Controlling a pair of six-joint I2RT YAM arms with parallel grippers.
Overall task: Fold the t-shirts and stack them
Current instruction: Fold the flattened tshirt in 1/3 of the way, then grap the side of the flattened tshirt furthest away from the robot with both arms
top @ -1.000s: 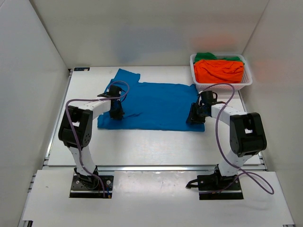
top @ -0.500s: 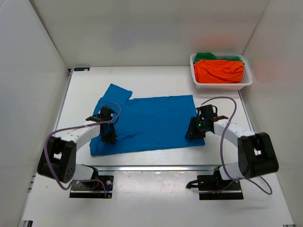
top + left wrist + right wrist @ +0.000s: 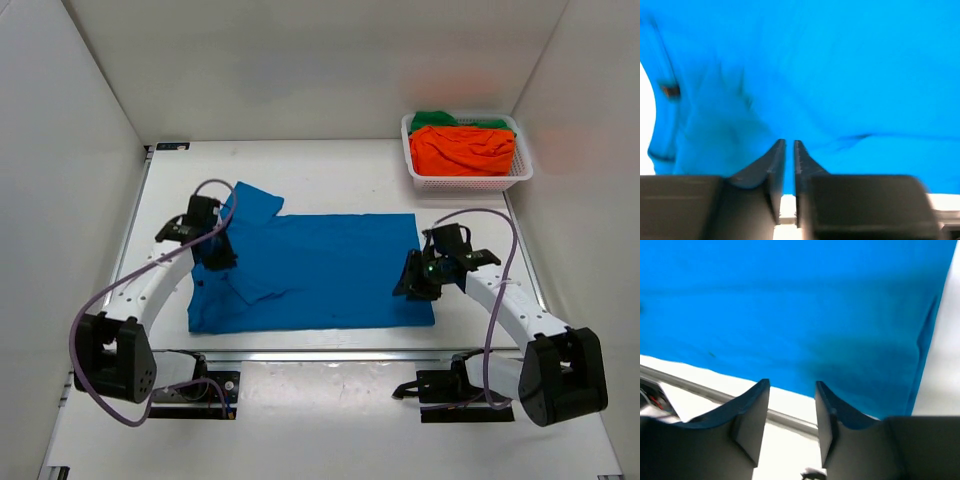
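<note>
Blue t-shirt (image 3: 320, 270) spread on the worktop (image 3: 330, 180).
Left pincer (image 3: 789, 142) is over its left side, a slit apart and empty; right pincer (image 3: 792, 385) is parted and empty at its near right corner.

White table (image 3: 330, 165), white mesh basket (image 3: 470, 182) at its far right corner, bright blue t-shirt (image 3: 320, 270) spread out left of the basket and nearer the front edge, well apart from it, shirt's far-from-basket end rumpled
</note>
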